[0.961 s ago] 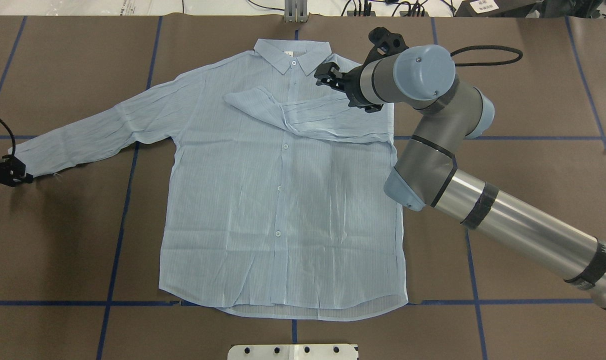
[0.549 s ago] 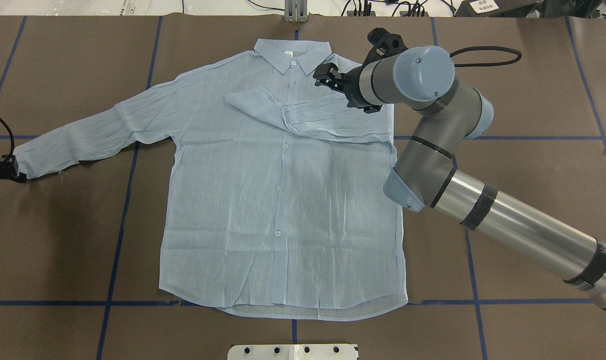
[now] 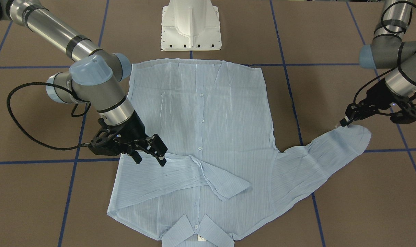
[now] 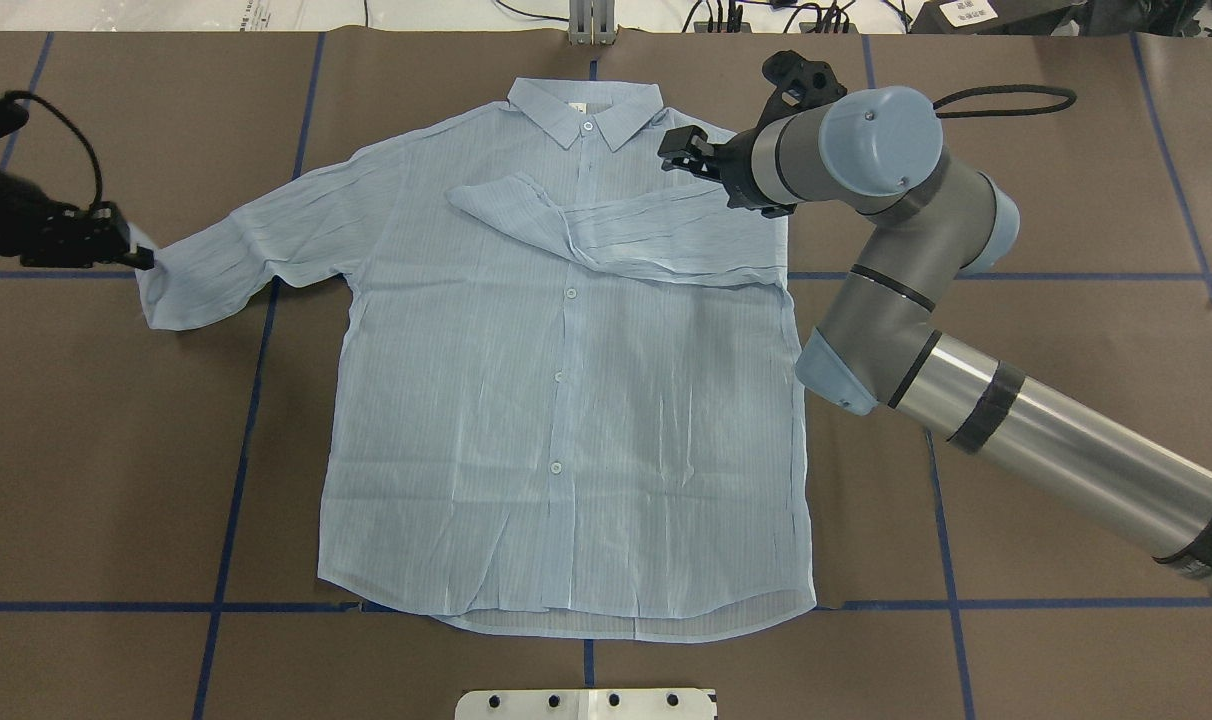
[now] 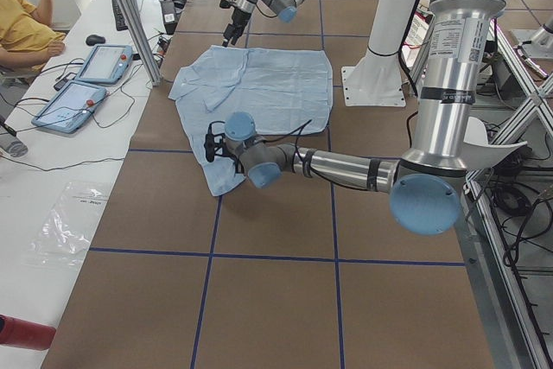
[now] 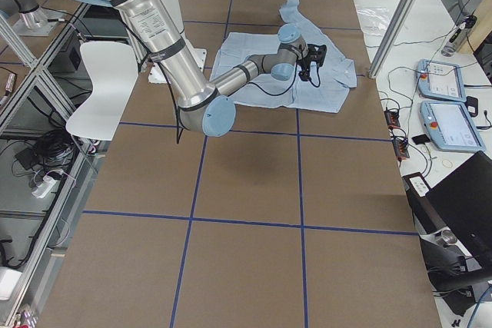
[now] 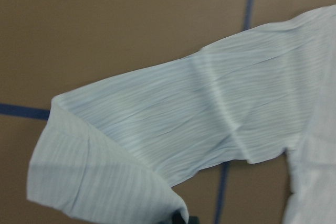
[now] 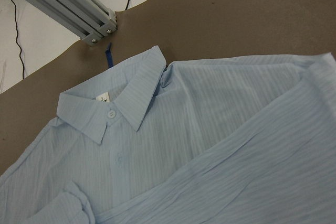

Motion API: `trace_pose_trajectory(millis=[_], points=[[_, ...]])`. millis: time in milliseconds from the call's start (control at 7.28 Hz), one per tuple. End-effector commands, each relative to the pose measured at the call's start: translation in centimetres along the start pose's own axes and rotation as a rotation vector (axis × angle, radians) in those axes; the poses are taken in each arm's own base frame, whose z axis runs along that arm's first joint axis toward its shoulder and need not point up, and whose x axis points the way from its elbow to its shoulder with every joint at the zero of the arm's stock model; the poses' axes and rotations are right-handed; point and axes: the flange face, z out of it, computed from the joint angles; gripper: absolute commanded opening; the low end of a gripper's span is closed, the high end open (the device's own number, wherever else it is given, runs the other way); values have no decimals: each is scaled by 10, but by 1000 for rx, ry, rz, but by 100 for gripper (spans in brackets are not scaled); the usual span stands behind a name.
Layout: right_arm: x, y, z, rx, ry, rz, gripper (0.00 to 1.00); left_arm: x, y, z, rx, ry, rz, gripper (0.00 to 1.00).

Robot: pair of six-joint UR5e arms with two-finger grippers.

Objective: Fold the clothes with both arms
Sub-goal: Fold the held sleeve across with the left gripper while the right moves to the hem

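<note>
Setting as I view it remotely: brown table mat (image 4: pixel 86 480) gridded with blue tape lines (image 4: pixel 116 606); beside it, a white bench (image 5: pixel 26 187) carrying two tablets (image 5: pixel 73 103); aluminium frame posts (image 5: pixel 130 15).

On table (image 4: pixel 1016 200), shirt (image 4: pixel 566 420) with 1 sleeve (image 4: pixel 616 235) across chest; left pincer (image 4: pixel 142 258) at other cuff (image 4: pixel 163 292)

Robotics lab; table (image 4: pixel 116 480) with blue tape grid, aluminium framing (image 8: pixel 63 3), teach pendants (image 5: pixel 105 62), seated person (image 5: pixel 26 28)

Open table (image 4: pixel 116 450) left of shirt (image 4: pixel 566 420); right arm (image 4: pixel 886 290) overhangs shirt's left shoulder.
</note>
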Motion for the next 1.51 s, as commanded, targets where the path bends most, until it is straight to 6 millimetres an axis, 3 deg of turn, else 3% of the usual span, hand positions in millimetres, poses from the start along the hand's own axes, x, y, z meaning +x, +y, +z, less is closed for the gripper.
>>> trace_pose_trajectory(millis=[0,137,275,412,549,687,824,1099,1236,1373], points=[[56,-30,-2,35,67,-45,100,224,30,65,13,91,-150,0],[92,-48,-9,56,90,-57,100,298,64,103,27,120,-181,0],[129,-64,-17,69,108,-119,100,371,74,137,56,145,-226,0],[147,-67,-21,65,116,-120,100,438,86,178,100,145,-246,0],[152,-66,-20,56,119,-118,100,475,110,197,126,172,-240,0],[156,-63,-19,54,125,-120,100,474,128,212,115,161,-231,68],[159,-63,-19,52,126,-119,100,481,140,215,146,176,-225,100],[158,-59,-26,54,114,-109,100,491,149,202,142,209,-218,100],[155,-32,-29,27,97,-122,100,494,155,184,137,240,-213,100],[146,9,-36,-6,72,-114,100,468,165,160,132,277,-204,100]])
